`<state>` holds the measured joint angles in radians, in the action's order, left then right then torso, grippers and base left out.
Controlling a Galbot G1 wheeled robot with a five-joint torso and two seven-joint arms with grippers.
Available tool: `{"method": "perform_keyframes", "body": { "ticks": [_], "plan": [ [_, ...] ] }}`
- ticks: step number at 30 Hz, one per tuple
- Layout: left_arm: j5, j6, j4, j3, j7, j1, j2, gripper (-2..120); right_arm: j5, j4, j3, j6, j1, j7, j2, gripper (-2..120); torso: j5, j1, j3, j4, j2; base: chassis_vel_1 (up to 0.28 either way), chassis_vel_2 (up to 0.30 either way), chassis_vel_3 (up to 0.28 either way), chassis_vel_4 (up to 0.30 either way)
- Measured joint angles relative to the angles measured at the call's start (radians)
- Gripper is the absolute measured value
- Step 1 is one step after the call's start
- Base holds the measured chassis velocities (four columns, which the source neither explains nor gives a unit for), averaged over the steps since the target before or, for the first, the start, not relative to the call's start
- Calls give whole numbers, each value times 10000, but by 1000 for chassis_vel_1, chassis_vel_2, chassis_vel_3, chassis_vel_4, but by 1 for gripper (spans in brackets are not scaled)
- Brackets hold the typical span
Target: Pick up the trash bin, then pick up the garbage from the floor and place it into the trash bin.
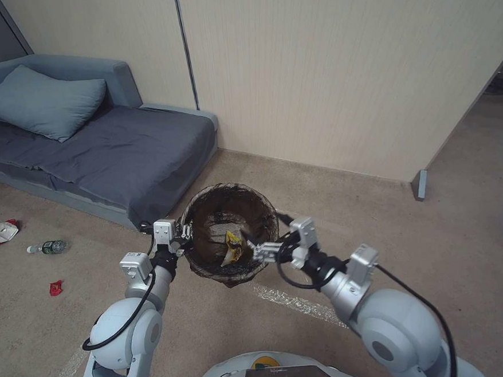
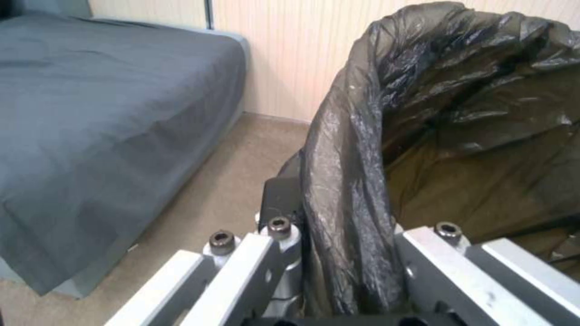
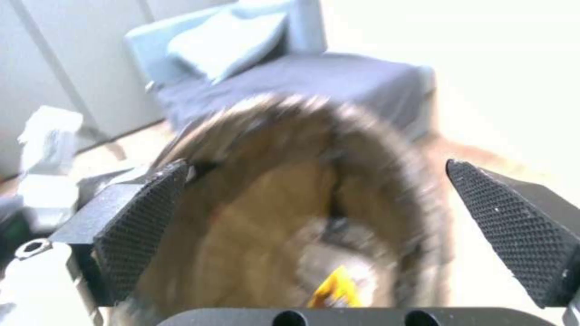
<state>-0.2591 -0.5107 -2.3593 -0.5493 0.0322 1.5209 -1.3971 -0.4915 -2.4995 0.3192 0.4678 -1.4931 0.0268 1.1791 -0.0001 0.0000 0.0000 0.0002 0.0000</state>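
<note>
The trash bin (image 1: 207,211), lined with a dark bag, hangs above the carpet in front of me. My left gripper (image 1: 184,234) is shut on the bin's left rim, and the left wrist view shows the bag-covered rim (image 2: 356,149) pinched in my left gripper (image 2: 344,253). My right gripper (image 1: 248,241) hovers open over the bin's right side, its black pads (image 3: 145,217) spread wide. A yellow snack wrapper (image 1: 232,246) lies inside the bin (image 3: 260,217). More garbage lies on the floor at far left: a crushed red-and-white cup (image 1: 2,232), a clear bottle (image 1: 48,247) and a red scrap (image 1: 56,288).
A grey sofa bed (image 1: 117,152) with a pillow (image 1: 39,103) stands at the left against the panelled wall (image 1: 312,69). A wall end (image 1: 419,185) juts out at the right. A strip of clear tape (image 1: 294,303) lies on the carpet near my base.
</note>
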Motion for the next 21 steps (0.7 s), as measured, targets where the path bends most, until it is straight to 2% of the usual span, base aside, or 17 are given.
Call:
{"method": "perform_keyframes", "body": {
  "ticks": [2, 4, 5, 7, 8, 12, 13, 16, 21],
  "plan": [
    [-6, 193, 46, -1, 15, 6, 2, 7, 137, -20, 279, -244, -170, -152, 257, 100, 0, 0, 0, 0, 0, 0, 0, 0, 0],
    [15, 393, 60, -29, 100, 32, 3, 7, 846, -19, 776, -952, -558, -120, 823, 100, 2, 0, 0, -3, 0, 0, 0, 0, 0],
    [15, 393, 60, -29, 100, 32, 3, 7, 846, -19, 776, -952, -558, -120, 823, 100, 2, 0, 0, -3, 0, 0, 0, 0, 0],
    [31, 433, 62, -30, 135, 58, 0, 7, 1849, 227, 1113, -1878, -1033, 84, 1342, 100, 1, 0, 0, -4, 0, 0, 0, 0, 0],
    [31, 433, 62, -30, 135, 58, 0, 7, 1849, 227, 1113, -1878, -1033, 84, 1342, 100, 1, 0, 0, -4, 0, 0, 0, 0, 0],
    [25, 407, 63, -13, 131, 51, -8, 7, 3564, 903, 1581, -3941, -1770, 144, 1765, 100, 1, 0, 0, -2, 0, 0, 0, 0, 0],
    [25, 407, 63, -13, 131, 51, -8, 7, 3564, 903, 1581, -3941, -1770, 144, 1765, 100, 1, 0, 0, -2, 0, 0, 0, 0, 0],
    [29, 160, 73, -6, 131, 36, -8, 7, 4422, 1570, 2042, -5585, -2010, 93, 1965, 100, 2, 0, 0, 0, 0, 0, 0, 0, 0],
    [36, 6, 74, -12, 137, 29, 2, 7, 4622, 1932, 2534, -6430, -2447, 86, 2221, 100, 2, 0, 0, -1, 0, 0, 0, 0, 0]
  ]
}}
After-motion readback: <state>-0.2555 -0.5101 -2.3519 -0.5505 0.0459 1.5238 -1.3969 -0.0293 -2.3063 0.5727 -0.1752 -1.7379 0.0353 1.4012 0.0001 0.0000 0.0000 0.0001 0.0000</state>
